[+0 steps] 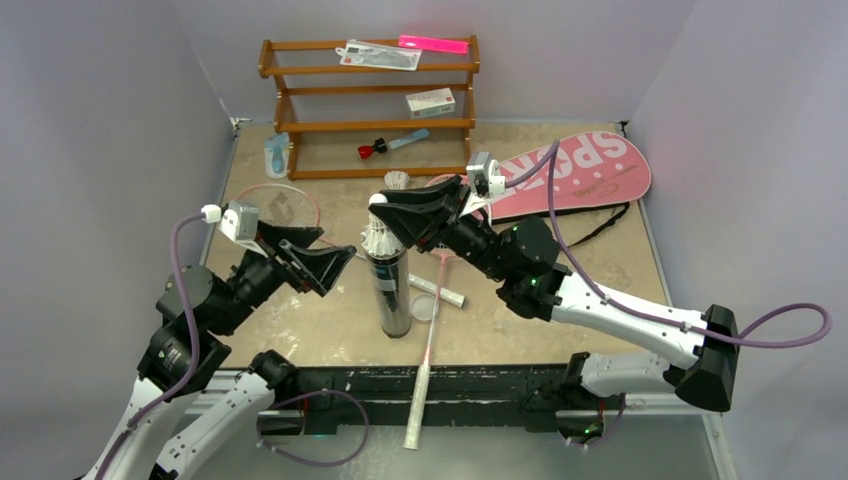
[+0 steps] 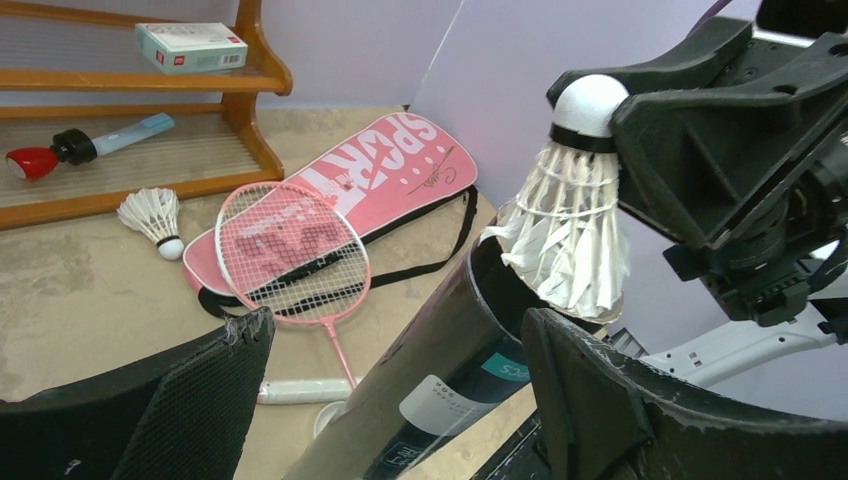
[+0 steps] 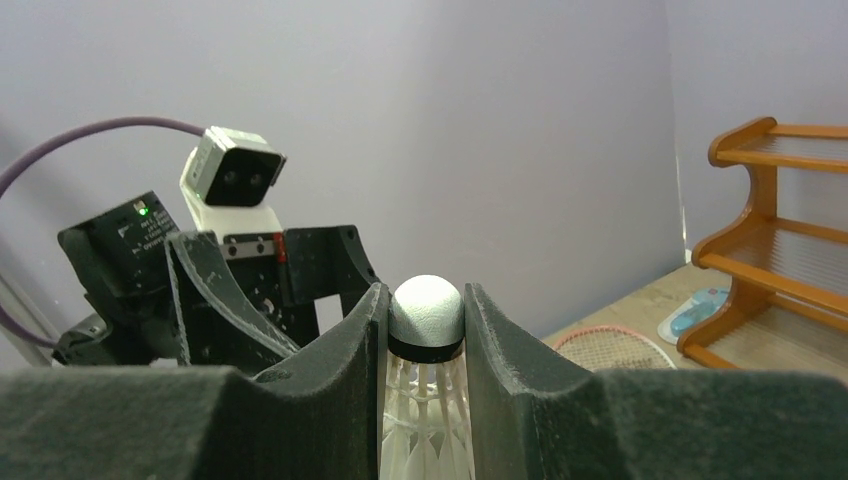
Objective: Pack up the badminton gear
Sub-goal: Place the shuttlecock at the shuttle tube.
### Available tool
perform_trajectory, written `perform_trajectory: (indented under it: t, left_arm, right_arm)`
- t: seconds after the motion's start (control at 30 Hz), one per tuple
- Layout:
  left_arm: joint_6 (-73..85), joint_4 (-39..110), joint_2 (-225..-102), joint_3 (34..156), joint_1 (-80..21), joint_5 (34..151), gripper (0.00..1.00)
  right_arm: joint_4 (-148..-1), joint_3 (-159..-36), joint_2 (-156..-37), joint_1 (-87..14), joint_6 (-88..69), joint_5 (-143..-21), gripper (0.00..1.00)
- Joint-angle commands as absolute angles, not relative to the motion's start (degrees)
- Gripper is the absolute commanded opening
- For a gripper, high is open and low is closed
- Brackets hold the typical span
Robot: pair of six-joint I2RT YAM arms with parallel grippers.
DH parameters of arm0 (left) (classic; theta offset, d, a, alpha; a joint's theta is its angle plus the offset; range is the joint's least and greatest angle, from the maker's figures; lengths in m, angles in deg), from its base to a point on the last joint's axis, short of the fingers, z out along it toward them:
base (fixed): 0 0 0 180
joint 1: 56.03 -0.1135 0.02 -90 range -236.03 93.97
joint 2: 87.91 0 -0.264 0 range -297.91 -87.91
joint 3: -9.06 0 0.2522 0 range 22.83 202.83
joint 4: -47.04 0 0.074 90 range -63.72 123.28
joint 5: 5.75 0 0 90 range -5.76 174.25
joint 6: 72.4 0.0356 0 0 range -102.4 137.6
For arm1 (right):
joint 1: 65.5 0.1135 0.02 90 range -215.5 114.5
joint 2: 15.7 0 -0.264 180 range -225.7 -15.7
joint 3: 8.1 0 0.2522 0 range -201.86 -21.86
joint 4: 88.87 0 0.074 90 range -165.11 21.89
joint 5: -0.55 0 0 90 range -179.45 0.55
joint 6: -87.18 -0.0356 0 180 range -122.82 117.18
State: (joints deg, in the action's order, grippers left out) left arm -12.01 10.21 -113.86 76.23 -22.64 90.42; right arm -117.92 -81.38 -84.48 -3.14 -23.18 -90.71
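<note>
On a beige tabletop (image 1: 600, 270) between grey walls, the right gripper (image 1: 385, 205) clamps one white feather shuttlecock (image 1: 379, 240) by its cork, directly above one upright long black tube (image 1: 394, 300). The left gripper (image 1: 318, 262) is spread and empty beside that tube. Beyond the right gripper lie a second shuttlecock (image 1: 400, 181), two pink-framed rackets (image 1: 285, 205) and one pink "SPORT" bag (image 1: 585, 172).

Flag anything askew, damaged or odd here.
The right gripper holds a shuttlecock cork up, its ragged feathers down at the mouth of the tube; feathers-first loading could crush them. The handle of one racket overhangs the near edge of the table. The left gripper has frayed pads.
</note>
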Motion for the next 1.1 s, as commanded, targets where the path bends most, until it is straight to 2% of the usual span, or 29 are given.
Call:
perform_trajectory:
  t: [0.0, 0.5, 1.07]
  left_arm:
    - [-14.0, 10.2, -113.1, 79.4, -22.7, 90.3, 0.91]
    - [-15.2, 11.4, -118.1, 82.1, -22.8, 95.2, 0.9]
    - [-14.6, 11.0, -121.1, 81.9, -22.8, 95.0, 0.89]
  right_arm:
    - [-123.0, -80.4, -82.9, -2.8, -20.7, -89.5, 0.25]
    - [-122.4, -80.2, -82.5, -2.8, -20.9, -89.5, 0.26]
    - [-122.7, -79.9, -82.5, -2.7, -20.9, -89.5, 0.26]
